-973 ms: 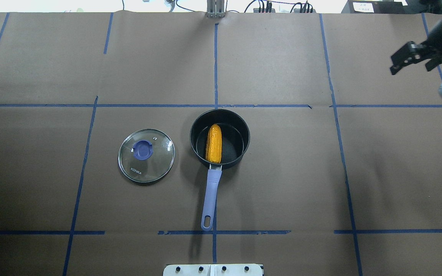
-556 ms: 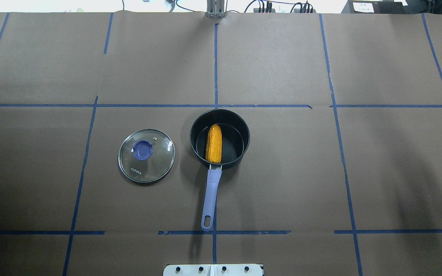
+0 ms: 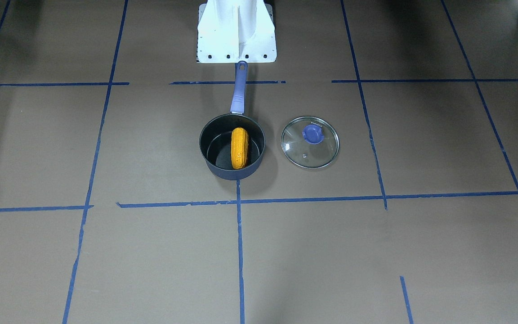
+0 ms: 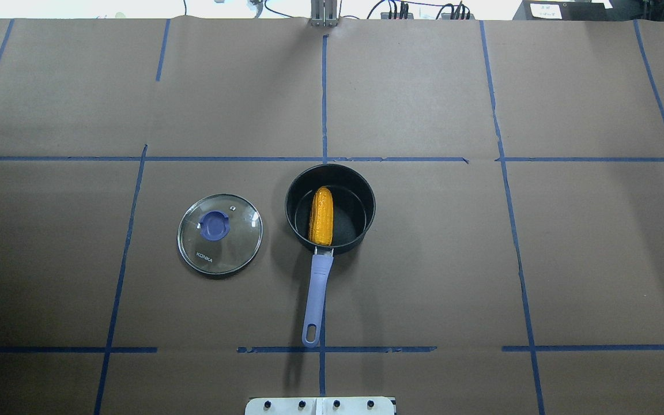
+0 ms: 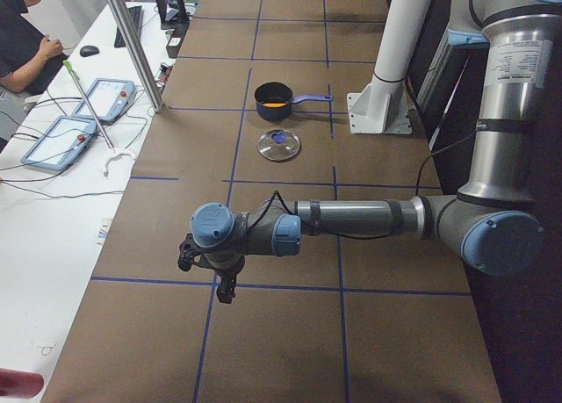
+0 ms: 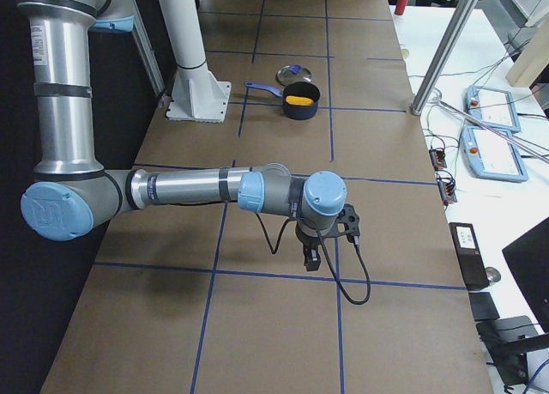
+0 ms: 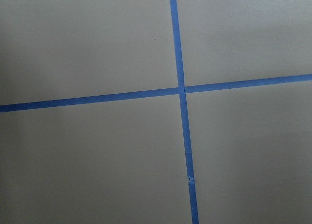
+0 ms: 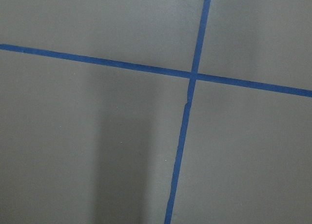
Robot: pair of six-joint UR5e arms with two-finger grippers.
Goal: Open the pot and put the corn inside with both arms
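Observation:
The dark navy pot [image 4: 350, 218] stands open mid-table, its purple-blue handle [image 4: 317, 294] pointing toward the robot base. The yellow-orange corn [image 4: 321, 215] lies inside it, also in the front-facing view [image 3: 239, 147]. The left gripper [image 5: 211, 267] hangs over the table far from the pot, near the table's left end. The right gripper [image 6: 322, 244] hangs over the right end, also far from the pot [image 6: 300, 112]. Neither shows in the overhead or front-facing views, so I cannot tell whether they are open or shut. Both wrist views show only taped brown paper.
The round glass lid [image 4: 219, 233] with a purple knob lies flat left of the pot in the overhead view, right of it in the front-facing view [image 3: 310, 141]. The white robot base [image 3: 236, 31] stands behind the handle. Blue tape lines grid the brown table. Teach pendants [image 5: 79, 126] and an operator sit beyond the far edge.
The right gripper, at the overhead view's upper right one second ago, has moved out past the right edge. Pot, corn and lid have not moved.

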